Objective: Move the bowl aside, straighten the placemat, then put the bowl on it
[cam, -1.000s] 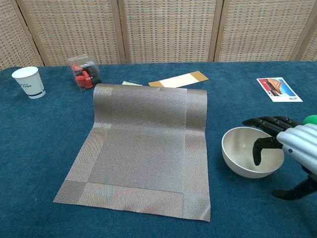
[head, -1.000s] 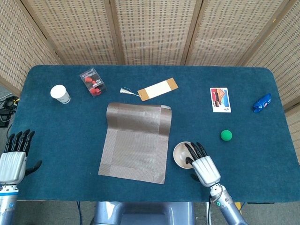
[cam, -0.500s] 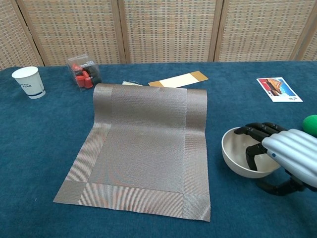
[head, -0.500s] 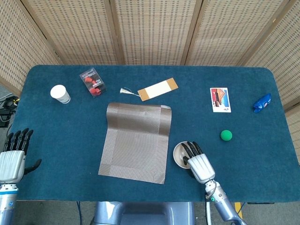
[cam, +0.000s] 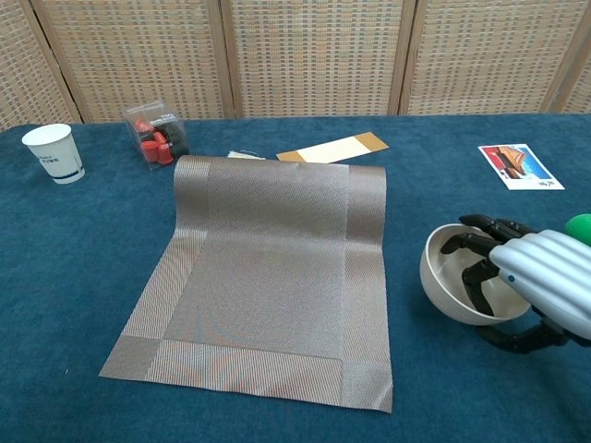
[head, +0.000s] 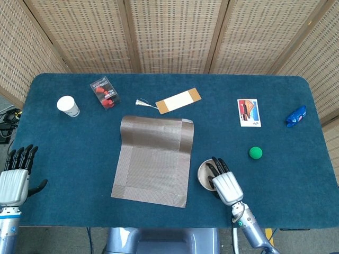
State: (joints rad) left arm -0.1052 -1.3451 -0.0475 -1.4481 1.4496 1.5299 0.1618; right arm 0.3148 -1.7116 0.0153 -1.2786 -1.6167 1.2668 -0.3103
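A brown woven placemat [head: 153, 159] [cam: 268, 268] lies skewed in the middle of the blue table, its far edge curled up. Just to its right is a beige bowl [head: 204, 172] [cam: 448, 277], tipped away from the mat. My right hand [head: 225, 186] [cam: 545, 281] grips the bowl's rim, with fingers curled inside and the thumb under the outer wall. My left hand [head: 15, 177] hovers at the table's near left edge, fingers straight and apart, holding nothing. It shows only in the head view.
A paper cup [head: 68, 106] [cam: 54, 152] and a clear box of red pieces [head: 105, 92] [cam: 155, 134] stand at the back left. A tan card [head: 178, 100] [cam: 332, 148] lies behind the mat. A picture card [head: 248, 112], green ball [head: 256, 153] and blue object [head: 296, 116] lie on the right.
My right hand's fingers have curled into the bowl and its thumb has come under it. The bowl has tipped up and shifted slightly right. The left hand has barely moved.
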